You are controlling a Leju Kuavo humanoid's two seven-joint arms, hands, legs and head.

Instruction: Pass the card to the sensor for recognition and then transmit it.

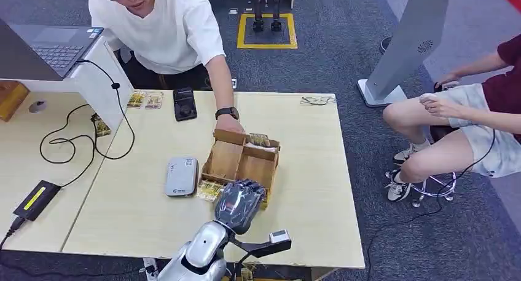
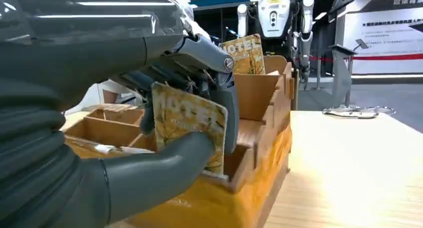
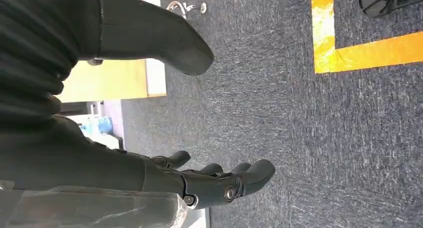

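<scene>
One card (image 2: 188, 130) is pinched in your left hand (image 2: 164, 118), thumb against the darker fingers, right at the near edge of the wooden tray (image 1: 241, 164); the print on the card reads like "HOTEL", though I can't be sure of it. Your right hand (image 3: 199, 180) hangs beside the counter over the carpet, fingers apart and holding nothing. One more card (image 2: 245, 53) stands upright in the tray's far compartment, and a few others lie at its near left corner (image 1: 209, 190). One grey sensor (image 1: 181, 176) sits flat on the counter just left of the tray. Two people are near you: one in a white shirt leans over with a hand (image 1: 232, 128) on the tray's far edge, the other sits on a stool to the right. One black phone (image 1: 184, 103), two small packets (image 1: 145, 99) and one pair of glasses (image 1: 318, 100) lie along the far side of the pale wood counter (image 1: 307, 189). A laptop (image 1: 52, 47) sits on the neighbouring desk, cables trailing, and the floor is dark grey carpet with a yellow square marked on it
</scene>
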